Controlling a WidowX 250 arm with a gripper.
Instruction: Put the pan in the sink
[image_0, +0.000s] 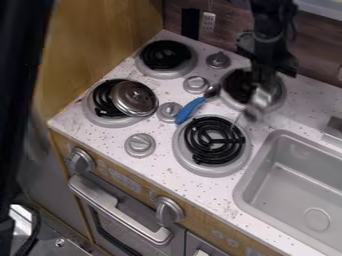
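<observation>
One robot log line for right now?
gripper: above back right burner | shiny metal thing: just below gripper | round metal piece: on front left burner | blue-handled utensil: beside a knob | sink: at right

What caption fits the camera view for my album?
Robot gripper above the toy stove, with a blue-handled tool and sink nearby.

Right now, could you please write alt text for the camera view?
A black robot gripper hangs over the back-right burner of a toy stove, with an unclear silver object beneath. A round metal lid or pan rests on the front-left burner; a blue-handled utensil lies centrally, the sink right.
</observation>
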